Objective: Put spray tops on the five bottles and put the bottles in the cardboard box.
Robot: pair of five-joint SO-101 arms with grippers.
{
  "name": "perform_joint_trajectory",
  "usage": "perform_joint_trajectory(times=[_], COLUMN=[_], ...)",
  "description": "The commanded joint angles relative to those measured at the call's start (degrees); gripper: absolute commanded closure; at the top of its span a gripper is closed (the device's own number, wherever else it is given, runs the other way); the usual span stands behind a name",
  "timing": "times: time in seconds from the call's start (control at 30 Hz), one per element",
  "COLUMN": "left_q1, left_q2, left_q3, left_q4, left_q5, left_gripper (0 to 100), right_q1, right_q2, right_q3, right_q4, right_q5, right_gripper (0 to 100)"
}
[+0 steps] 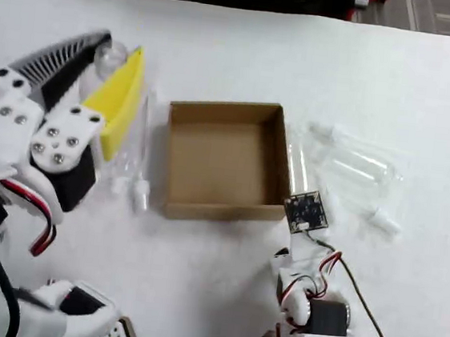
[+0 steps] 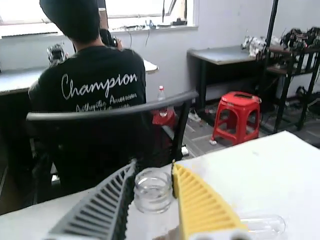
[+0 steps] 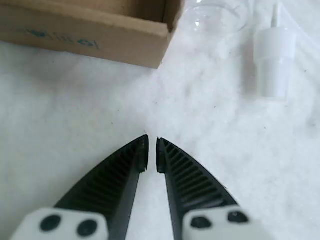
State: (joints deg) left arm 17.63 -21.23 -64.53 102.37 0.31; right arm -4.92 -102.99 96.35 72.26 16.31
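Left jaws pinch a bottle (image 2: 151, 190); I should spread the nearly closed right jaws for the spray top (image 3: 274, 60) ahead.

Your white table (image 1: 237, 49) carries the cardboard box (image 1: 221, 210) near its middle, standing flat with its open side up. Just beside the box's left wall a clear bottle (image 1: 142, 140) lies on its side, running along the wall, with a white spray top (image 1: 139, 194) at the end nearer the arms. You cannot tell whether that top is fitted on. To the right of the box you have a group of clear bottles (image 1: 354, 170) lying on their sides close together, the nearest right beside the box wall. A second spray top (image 1: 384, 221) lies at that group's near edge.
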Motion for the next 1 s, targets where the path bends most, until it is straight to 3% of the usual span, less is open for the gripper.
perform_joint_trajectory(times=[0.0, 0.23, 0.6, 0.83, 0.97], left_q1=[0.04, 0.13, 0.48, 0.31, -1.8], left_q2=[-12.0, -26.42, -44.97, -42.77, -33.45], left_q3=[21.1, 54.07, 105.93, 124.22, 124.75], left_q4=[-9.93, -33.32, -86.95, -109.19, -113.49], left_q5=[0.79, 0.79, 0.88, 0.88, 0.88], left_gripper=[98, 98, 98, 98, 98], right_q1=[0.48, 0.48, 0.48, 0.48, 0.48], right_q2=[-0.13, -0.13, -0.13, -0.13, -0.13], right_q3=[0.53, 0.53, 0.53, 0.53, 0.53], right_q4=[0.4, 0.4, 0.4, 0.4, 0.4], right_q5=[0.26, 0.26, 0.26, 0.26, 0.26], right_gripper=[98.2, 98.2, 98.2, 98.2, 98.2])
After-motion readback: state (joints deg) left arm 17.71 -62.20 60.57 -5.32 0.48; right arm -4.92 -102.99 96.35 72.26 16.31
